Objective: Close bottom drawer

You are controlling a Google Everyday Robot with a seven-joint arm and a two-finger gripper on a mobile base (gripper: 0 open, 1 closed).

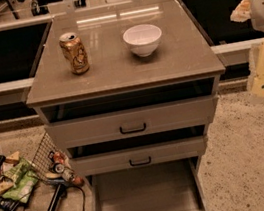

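Three drawers are counted in one grey-beige cabinet (45,100), and all three are pulled out. The top drawer (90,130) is the widest and is pulled out a little; one dark loop handle is seen at the centre of its flat front. The middle drawer (101,163) is narrower and carries one smaller dark handle. The bottom drawer (145,196) is found lowest and is pulled out the farthest, toward the lower edge of the view. Its long plain tray is fully exposed, and its narrow pale front panel is cut by the lower edge, so no handle is seen on it.

Two things are placed on the smooth, glossy surface (184,57) of the cabinet. One metal can (74,52), golden in colour and cylindrical, is stood upright at the left. One white round bowl (143,39) is set at the right, well apart from the can.

One wire basket (44,153) is leaned at the left of the cabinet, with several crumpled snack packets beside it. The floor (253,157) is speckled and rough.

One gripper (262,5) is seen as a white rounded shape with yellowish fingers at the right edge, beside the cabinet top and well apart from the bottom drawer. It is open.
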